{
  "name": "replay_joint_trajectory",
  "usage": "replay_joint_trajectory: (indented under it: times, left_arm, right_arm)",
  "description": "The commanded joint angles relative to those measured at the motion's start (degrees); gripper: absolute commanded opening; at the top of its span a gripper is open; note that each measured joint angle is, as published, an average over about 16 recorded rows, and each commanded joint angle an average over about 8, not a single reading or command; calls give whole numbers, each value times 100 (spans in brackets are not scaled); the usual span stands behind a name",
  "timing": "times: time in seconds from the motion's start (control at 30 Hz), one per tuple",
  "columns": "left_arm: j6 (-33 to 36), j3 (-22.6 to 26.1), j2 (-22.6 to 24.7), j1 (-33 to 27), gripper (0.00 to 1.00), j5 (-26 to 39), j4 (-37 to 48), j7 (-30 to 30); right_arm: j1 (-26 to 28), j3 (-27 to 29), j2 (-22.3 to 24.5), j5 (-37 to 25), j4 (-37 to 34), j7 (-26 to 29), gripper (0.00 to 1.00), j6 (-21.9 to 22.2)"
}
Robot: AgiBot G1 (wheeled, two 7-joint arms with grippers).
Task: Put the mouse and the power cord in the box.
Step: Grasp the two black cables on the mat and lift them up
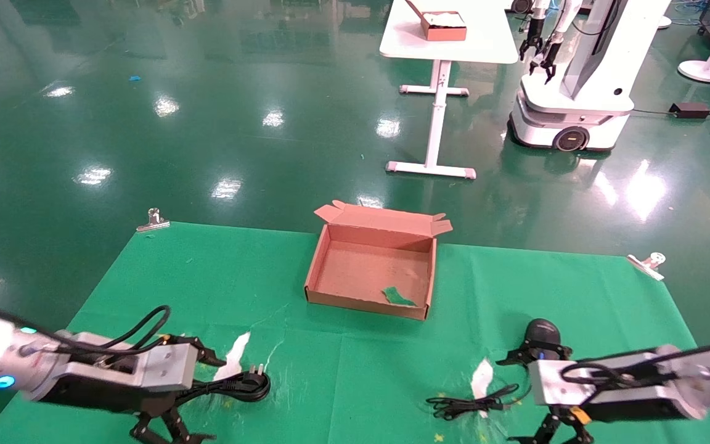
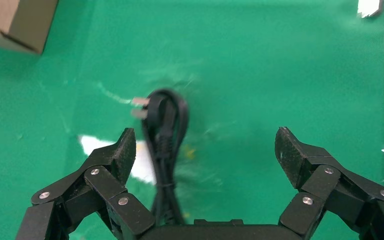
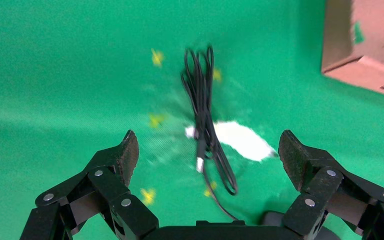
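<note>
On the green-covered counter (image 1: 207, 277), toward its far middle, the box (image 1: 372, 262) sits open with its flap lid raised and only a scrap of green inside — neither task item is in it yet. Both grippers hover low over the near edge, empty, each with its jaws spread wide. The likeliest slip on the left, as I judge it, is a partial catch: the power cord (image 1: 238, 385) is a loose coil, so jaws closing on one strand could lift it unevenly, let the heavy plug swing and drag the rest across the cloth or snag the box wall. On the right, the mouse (image 1: 543, 336) trails a thin bundled cable (image 1: 469, 405) that could hang outside the box or catch its rim if only the body is gripped. In the left wrist view the cord runs from just under the left gripper (image 2: 202, 150) forward, nearer one fingertip than the other, plug prongs pointing sideways. The right gripper (image 3: 207, 152) has the cable bundle lying between its fingertips, while the mouse itself lies just beside it — by the far finger.
</note>
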Motion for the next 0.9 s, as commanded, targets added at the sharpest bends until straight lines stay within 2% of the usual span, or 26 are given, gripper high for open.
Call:
replay_joint_trajectory:
  times: [0.03, 0.27, 0.53, 0.57, 0.63, 0.7, 0.8, 0.83, 0.9]
  left_arm:
    - [-166, 99, 182, -156, 100, 213, 416, 264]
    - [-1000, 211, 578, -281, 100, 504, 1217, 727]
    - [-1442, 295, 798, -361, 100, 667, 1746, 1070]
    - [-1476, 301, 812, -375, 100, 680, 1797, 1100]
    - [-1515, 306, 827, -409, 99, 690, 1885, 1157]
    - [-1517, 308, 825, -444, 82, 696, 1956, 1222]
    - [-1482, 312, 812, -490, 44, 703, 2031, 1318]
    - [-1460, 314, 808, -504, 32, 707, 2056, 1353]
    - [-1419, 323, 799, -527, 7, 721, 2094, 1407]
  right_arm:
    - [174, -136, -237, -289, -350, -312, 100, 193]
    - [459, -254, -819, -523, -1337, -1074, 100, 624]
    - [626, -276, -1148, -568, -2034, -1635, 99, 878]
    - [644, -278, -1171, -573, -2095, -1688, 93, 899]
    - [675, -285, -1209, -584, -2200, -1782, 69, 933]
    - [704, -292, -1237, -597, -2288, -1865, 44, 957]
    - [739, -304, -1270, -617, -2391, -1954, 7, 981]
    - [750, -308, -1281, -624, -2426, -1976, 1, 989]
    - [768, -312, -1300, -634, -2483, -2006, 0, 1002]
